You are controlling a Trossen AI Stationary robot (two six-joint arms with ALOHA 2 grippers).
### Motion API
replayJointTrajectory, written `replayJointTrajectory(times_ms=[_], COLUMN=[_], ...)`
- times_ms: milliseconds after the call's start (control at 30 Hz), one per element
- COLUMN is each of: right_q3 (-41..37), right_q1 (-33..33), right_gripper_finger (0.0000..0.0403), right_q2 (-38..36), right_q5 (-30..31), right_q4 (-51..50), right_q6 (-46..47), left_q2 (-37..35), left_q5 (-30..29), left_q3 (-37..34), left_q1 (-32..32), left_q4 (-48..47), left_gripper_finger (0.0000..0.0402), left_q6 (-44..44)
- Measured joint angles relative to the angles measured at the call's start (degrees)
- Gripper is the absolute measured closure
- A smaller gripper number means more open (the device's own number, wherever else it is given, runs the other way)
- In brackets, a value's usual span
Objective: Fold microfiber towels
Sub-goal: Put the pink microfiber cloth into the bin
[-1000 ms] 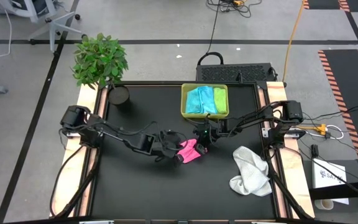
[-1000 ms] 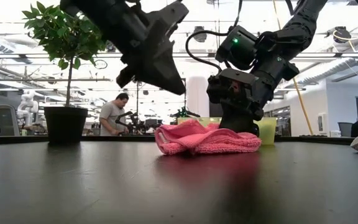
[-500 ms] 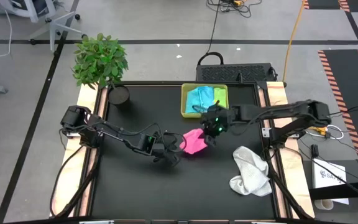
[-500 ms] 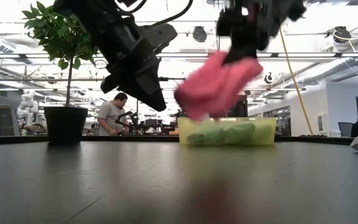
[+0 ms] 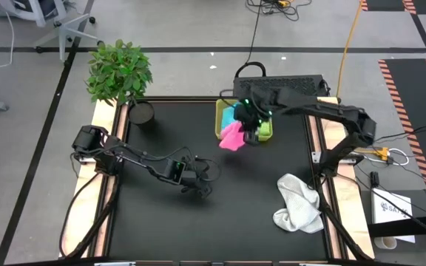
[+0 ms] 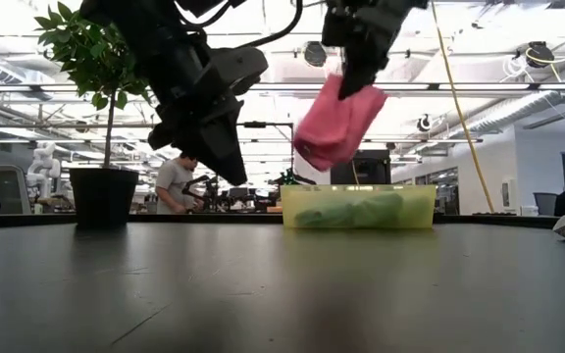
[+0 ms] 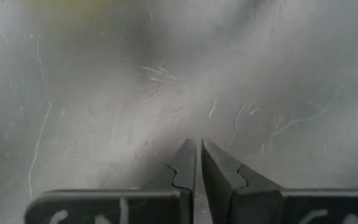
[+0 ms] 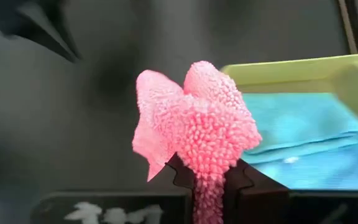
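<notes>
Pinching folded pink towel (image 5: 232, 137), right tool (image 5: 247, 131) above tray (image 5: 219, 123) edge, towel apparently hanging long axis downward, left tool (image 7: 197, 163) pressed together.

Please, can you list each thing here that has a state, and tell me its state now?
Folded pink microfiber towel: held in the air, at the tray's edge.
Right gripper: shut on it.
Left gripper: shut, empty.
Yellow-green plastic tray: holds folded towels.
Crumpled white towel: unfolded, on the table.
</notes>
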Motion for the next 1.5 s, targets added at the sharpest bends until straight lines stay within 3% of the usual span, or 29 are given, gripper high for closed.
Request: replayJointTrajectory(times_ms=[167, 500, 733, 1100, 1500], right_q3=[8.3, 23.4, 24.2, 24.0, 23.9], right_q1=[-5.9, -12.0, -13.5, -14.0, -13.4], right_gripper_finger=[0.0391, 0.0391, 0.0391, 0.0391, 0.0391], right_q2=[7.6, 19.9, 22.4, 23.1, 30.7], right_q5=[-0.3, -3.2, -3.0, -6.8, -7.4], right_q4=[-2.6, -8.2, -14.9, -14.4, -12.7], right_q6=[-10.4, -20.6, -26.8, -26.8, -28.5], left_q2=[0.0, 0.0, 0.0, 0.0, 0.0], left_q5=[0.2, 0.2, 0.2, 0.2, 0.2], left_q3=[0.0, 0.0, 0.0, 0.0, 0.0], left_q1=[0.0, 0.0, 0.0, 0.1, 0.1], left_q4=[-0.9, -1.7, -1.7, -1.6, -1.6], left_gripper_finger=[0.0376, 0.0376, 0.0376, 0.0376, 0.0376], left_q6=[-0.7, -2.9, -4.2, -5.8, -6.3])
